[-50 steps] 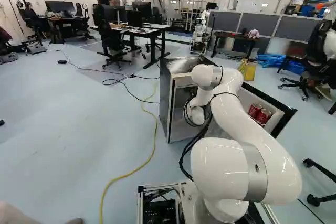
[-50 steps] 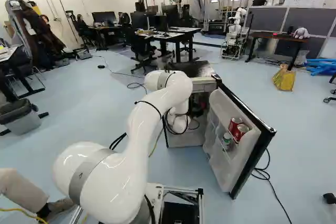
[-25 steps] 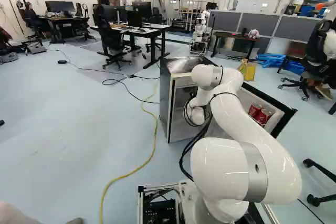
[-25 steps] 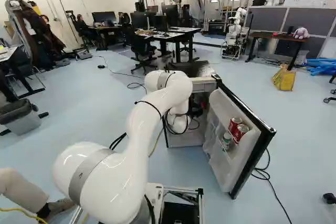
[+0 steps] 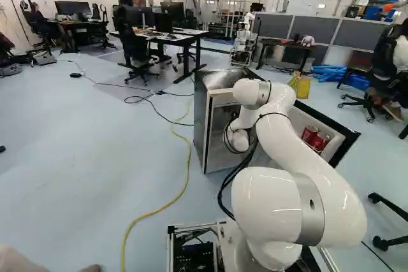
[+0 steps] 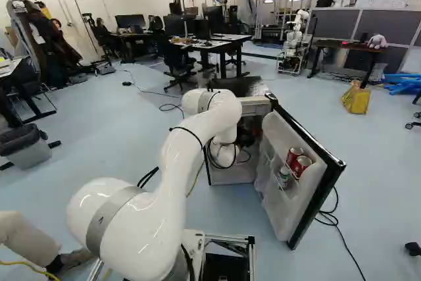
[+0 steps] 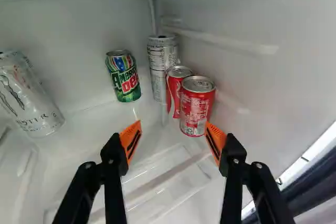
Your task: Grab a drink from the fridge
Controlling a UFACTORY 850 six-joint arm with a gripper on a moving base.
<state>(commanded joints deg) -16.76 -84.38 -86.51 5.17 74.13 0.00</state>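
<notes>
The claw (image 6: 247,137) is inside the open fridge (image 5: 200,119), its 2 fingers spread wide. Ahead of it stand the drinks: a front red can (image 7: 197,106) just beyond 1 fingertip, a rear red can (image 7: 175,93) close behind that, a green can (image 7: 123,77) near the back wall, and a large white can (image 7: 27,95) well aside; the door (image 6: 316,192) holds 3 door cans (image 6: 298,161).

2 red cans (image 7: 197,108) with white markings and silver tops; a green can (image 7: 124,80) with red and blue patterning; a white fridge interior (image 7: 73,24); orange pads (image 7: 127,134) on black fingers (image 7: 111,156).
</notes>
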